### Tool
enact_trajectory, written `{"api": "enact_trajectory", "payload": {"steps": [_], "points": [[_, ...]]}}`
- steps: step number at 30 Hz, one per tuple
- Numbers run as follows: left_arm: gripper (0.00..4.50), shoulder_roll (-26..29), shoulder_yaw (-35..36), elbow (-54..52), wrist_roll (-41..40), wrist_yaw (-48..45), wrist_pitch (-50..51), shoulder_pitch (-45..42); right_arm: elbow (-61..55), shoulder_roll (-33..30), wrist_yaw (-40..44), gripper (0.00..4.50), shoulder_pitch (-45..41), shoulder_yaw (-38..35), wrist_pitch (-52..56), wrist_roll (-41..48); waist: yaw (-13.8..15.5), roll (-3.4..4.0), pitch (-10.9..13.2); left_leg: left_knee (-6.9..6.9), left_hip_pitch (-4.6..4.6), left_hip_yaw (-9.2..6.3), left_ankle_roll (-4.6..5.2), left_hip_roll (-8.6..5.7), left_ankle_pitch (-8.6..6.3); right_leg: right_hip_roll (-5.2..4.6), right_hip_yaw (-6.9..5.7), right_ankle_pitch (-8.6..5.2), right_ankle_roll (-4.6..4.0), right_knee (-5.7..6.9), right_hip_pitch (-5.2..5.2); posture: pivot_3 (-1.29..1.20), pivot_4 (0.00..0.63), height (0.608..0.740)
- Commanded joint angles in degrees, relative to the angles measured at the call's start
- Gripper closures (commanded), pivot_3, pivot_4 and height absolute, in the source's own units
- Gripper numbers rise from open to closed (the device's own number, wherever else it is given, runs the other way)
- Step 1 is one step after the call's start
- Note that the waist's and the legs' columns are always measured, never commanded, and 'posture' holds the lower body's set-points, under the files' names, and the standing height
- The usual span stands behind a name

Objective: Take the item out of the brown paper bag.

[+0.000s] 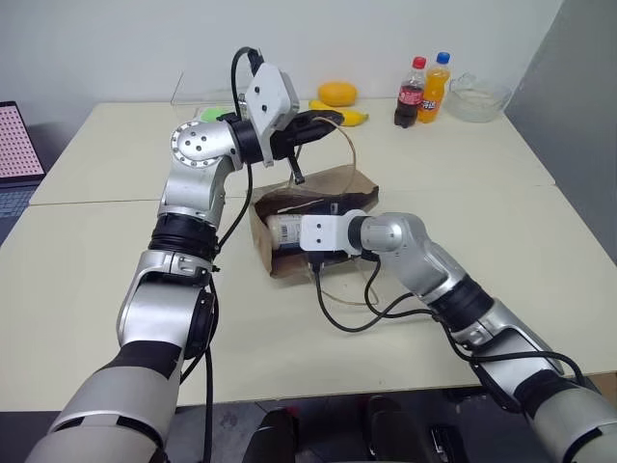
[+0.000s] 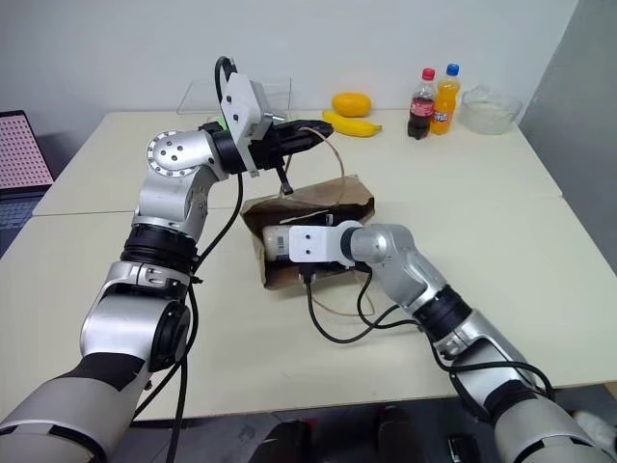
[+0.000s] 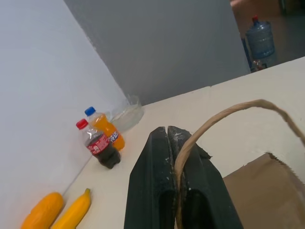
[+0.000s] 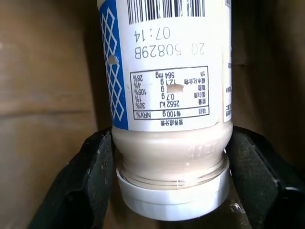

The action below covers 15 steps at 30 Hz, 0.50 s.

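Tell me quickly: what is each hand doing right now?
Left hand: shut on the bag handle.
Right hand: closed on the bottle inside the brown paper bag.

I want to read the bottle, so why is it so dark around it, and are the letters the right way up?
In the right wrist view the bottle sits inside the brown paper bag, whose walls shade it; its white label stays bright, with print upside down but sharp. In the left wrist view the left claw, close to the camera, looks a little soft, and so do the soda bottles behind it.
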Motion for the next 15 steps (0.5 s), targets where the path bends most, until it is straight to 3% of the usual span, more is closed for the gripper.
{"api": "enact_trajectory", "payload": {"steps": [1,7,15], "points": [[4.50,0.54,0.56,0.22,0.48,0.81,-1.92,-1.87,-7.75,-1.35,4.89,1.59,0.13,-3.99,-1.11,5.91,0.01,0.00,0.00,0.00,-0.01,0.00,0.00,0.00,0.00,0.00,0.00,0.00,0.00,0.01,0.00,0.00,0.150,0.740],[4.50,0.40,0.33,1.92,1.64,1.29,-3.24,-2.30,-14.16,-2.71,10.43,1.62,1.35,-8.37,0.46,15.84,0.03,0.00,0.00,0.00,0.00,-0.01,0.00,0.01,0.00,0.00,-0.01,0.00,0.00,0.02,0.00,0.00,0.150,0.740],[4.50,0.26,0.16,4.05,2.83,1.79,-4.85,-2.64,-22.84,-4.92,12.63,1.62,1.95,-17.26,11.25,29.63,0.18,0.00,0.00,0.01,0.00,-0.02,0.01,0.00,0.00,0.00,-0.01,0.00,0.00,0.04,0.01,0.00,0.150,0.740]]}}
